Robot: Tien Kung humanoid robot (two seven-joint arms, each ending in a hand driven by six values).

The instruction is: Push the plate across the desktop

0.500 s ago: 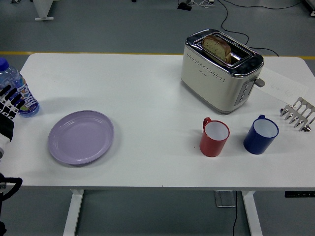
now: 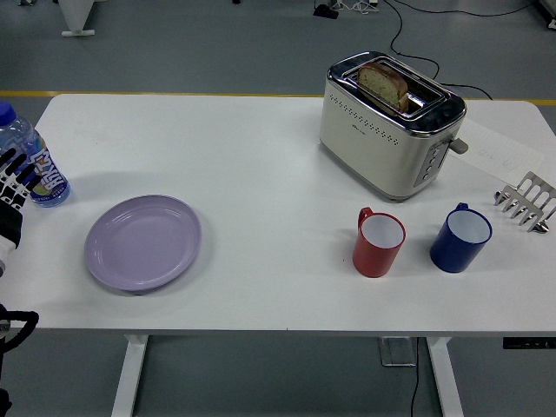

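A lavender plate (image 2: 143,241) lies flat on the white table (image 2: 261,156) at the near left. My left hand (image 2: 10,184) shows at the left edge, fingers spread and empty, about a plate's width left of the plate and just in front of a water bottle (image 2: 33,161). It touches nothing. My right hand is out of view.
A cream toaster (image 2: 391,122) with a slice of bread in it stands at the back right. A red mug (image 2: 378,242) and a blue mug (image 2: 460,237) stand in front of it. A metal toast rack (image 2: 527,201) and a paper sheet (image 2: 504,155) lie at the far right.
My left hand has stayed at the left edge, still covering part of the water bottle. The plate has not moved.
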